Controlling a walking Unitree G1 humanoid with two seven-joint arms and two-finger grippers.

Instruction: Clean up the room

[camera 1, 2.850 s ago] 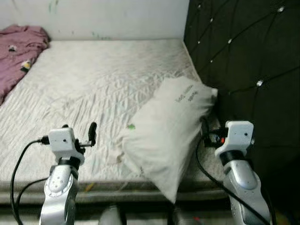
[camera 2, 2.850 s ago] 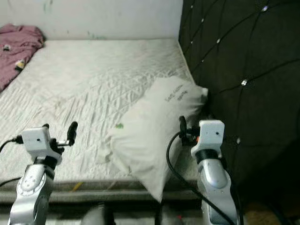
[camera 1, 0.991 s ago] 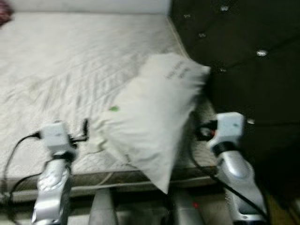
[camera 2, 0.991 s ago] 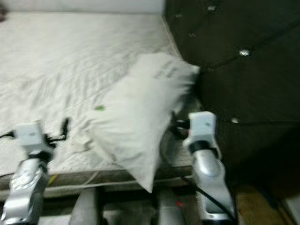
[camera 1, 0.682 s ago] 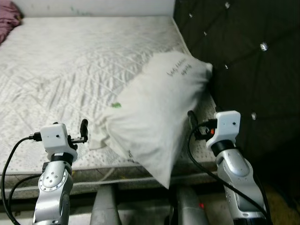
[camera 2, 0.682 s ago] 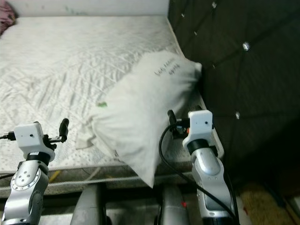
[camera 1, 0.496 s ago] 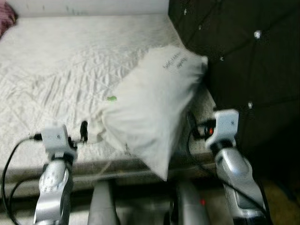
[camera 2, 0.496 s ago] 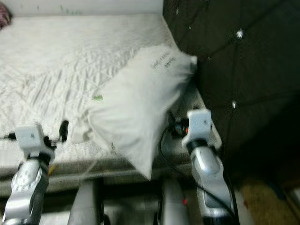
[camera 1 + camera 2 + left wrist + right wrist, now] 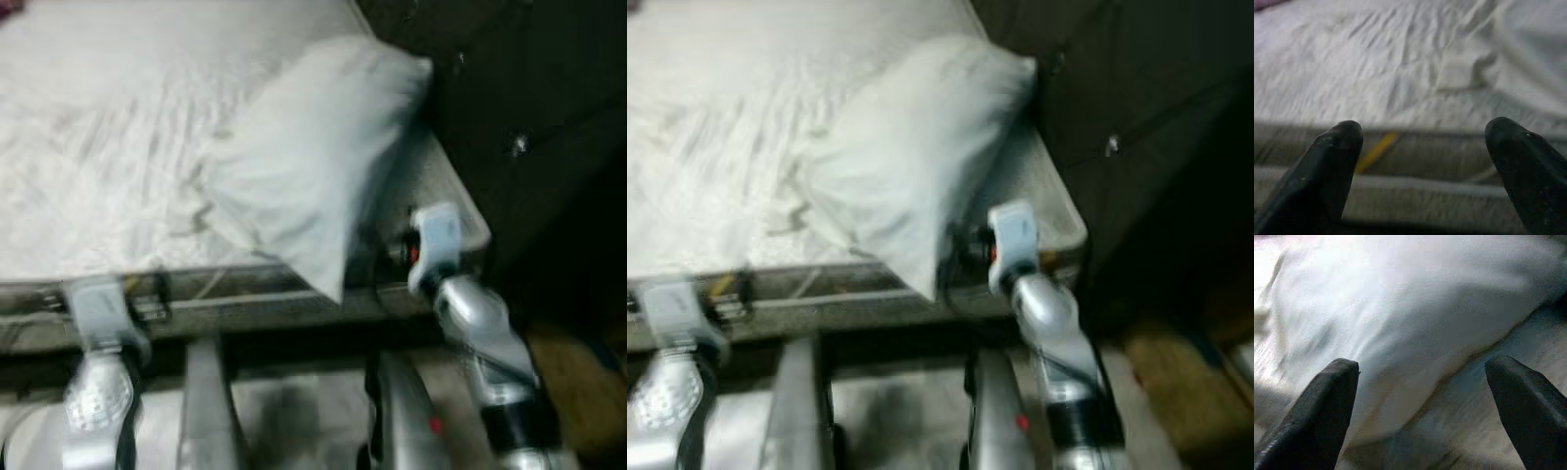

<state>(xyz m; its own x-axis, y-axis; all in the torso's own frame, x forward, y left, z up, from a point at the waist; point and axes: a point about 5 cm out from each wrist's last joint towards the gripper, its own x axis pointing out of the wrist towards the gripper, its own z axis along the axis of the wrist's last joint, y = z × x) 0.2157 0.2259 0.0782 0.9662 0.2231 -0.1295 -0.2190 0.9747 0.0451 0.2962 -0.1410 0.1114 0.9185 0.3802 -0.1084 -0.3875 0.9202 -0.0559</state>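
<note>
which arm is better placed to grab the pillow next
Probably the right. The right gripper is open and faces the pillow directly, its wrist close by the pillow's overhanging corner. The left gripper, also open, faces the mattress edge, with the pillow off to one side.

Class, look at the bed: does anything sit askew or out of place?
Yes. The white pillow lies diagonally near the dark headboard, one corner hanging over the mattress edge instead of lying flat on it. Both grippers are open, touching nothing.

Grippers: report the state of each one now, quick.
Left gripper: open, holding nothing, facing the mattress edge.
Right gripper: open, holding nothing, pointed at the pillow.
</note>
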